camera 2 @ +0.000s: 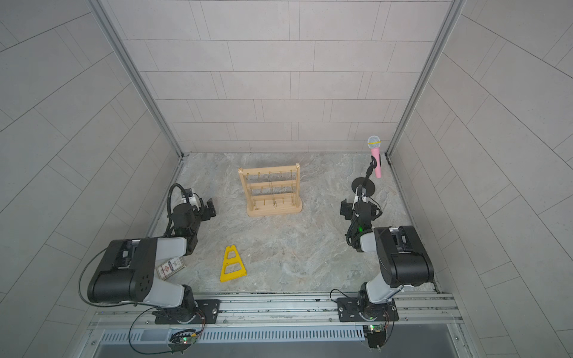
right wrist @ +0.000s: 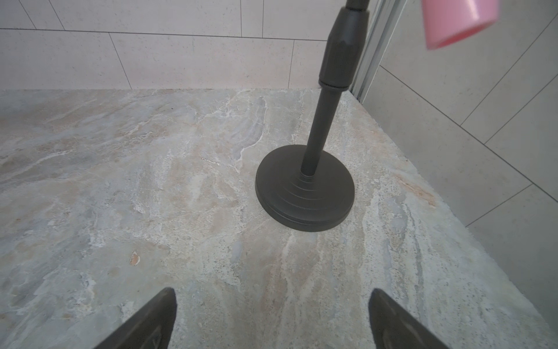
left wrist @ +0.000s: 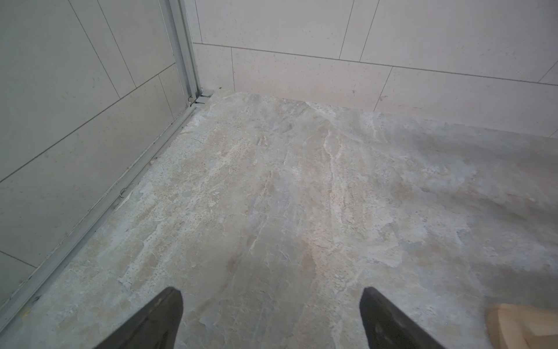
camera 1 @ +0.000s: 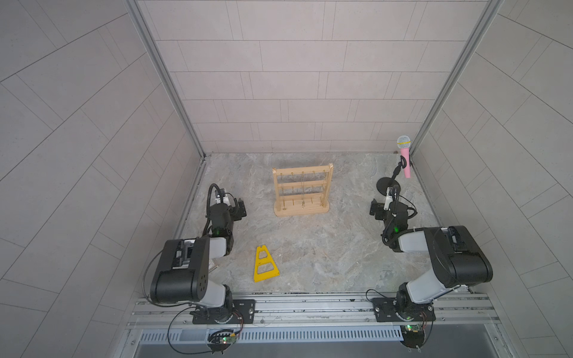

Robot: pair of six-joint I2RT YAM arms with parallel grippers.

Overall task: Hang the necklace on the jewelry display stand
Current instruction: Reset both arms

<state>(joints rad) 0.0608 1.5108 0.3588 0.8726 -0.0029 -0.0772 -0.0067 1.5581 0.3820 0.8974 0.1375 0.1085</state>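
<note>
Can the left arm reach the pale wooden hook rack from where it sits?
Probably yes: the open left hand sits beside the pale wooden rack, only bare marble tabletop between them; the flat yellow triangular frame lies well clear.

Black-and-grey arms (camera 1: 183, 279), looped black cables (camera 1: 208, 198)

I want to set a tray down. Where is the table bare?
Between the jewelry display stand, the yellow triangular frame and the right gripper. Also behind the stand, along the back wall. Crowded: around the microphone stand.
</note>
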